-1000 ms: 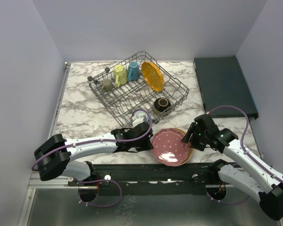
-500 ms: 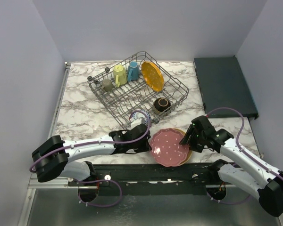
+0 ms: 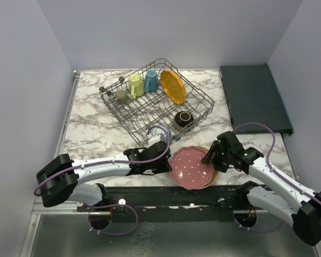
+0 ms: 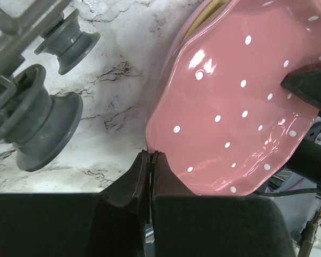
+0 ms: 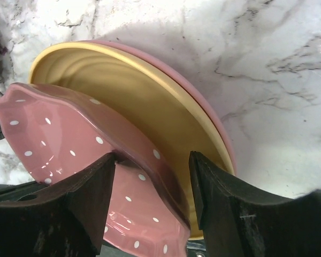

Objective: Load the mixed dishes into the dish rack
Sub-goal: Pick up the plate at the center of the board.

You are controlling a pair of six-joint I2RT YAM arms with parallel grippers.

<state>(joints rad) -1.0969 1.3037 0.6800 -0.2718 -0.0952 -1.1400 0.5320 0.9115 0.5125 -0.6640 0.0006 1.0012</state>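
Note:
A pink white-dotted plate (image 3: pixel 191 166) is tilted up off a stack at the table's front edge. My left gripper (image 3: pixel 168 163) is shut on its left rim, seen in the left wrist view (image 4: pixel 151 155) with the plate (image 4: pixel 241 107) rising to the right. My right gripper (image 3: pixel 209 158) is open, its fingers straddling the plate's right rim (image 5: pixel 59 134). Below lie a yellow plate (image 5: pixel 150 107) and a plain pink plate (image 5: pixel 214 112). The dish rack (image 3: pixel 203 101) holds a grey cup (image 3: pixel 121 96), a yellow-green mug (image 3: pixel 135 84), a blue mug (image 3: pixel 151 80), an orange plate (image 3: pixel 173 86) and a dark brown bowl (image 3: pixel 183 119).
A blue-white bowl (image 3: pixel 159 134) sits by the rack's near corner, partly hidden behind my left arm. The rack's grey wheels (image 4: pixel 43 126) are close to my left gripper. A dark flat tray (image 3: pixel 254 96) lies at the back right. Walls close in on both sides.
The pink dotted plate is still in my left gripper. My right gripper has come down a little around the plate's right rim.

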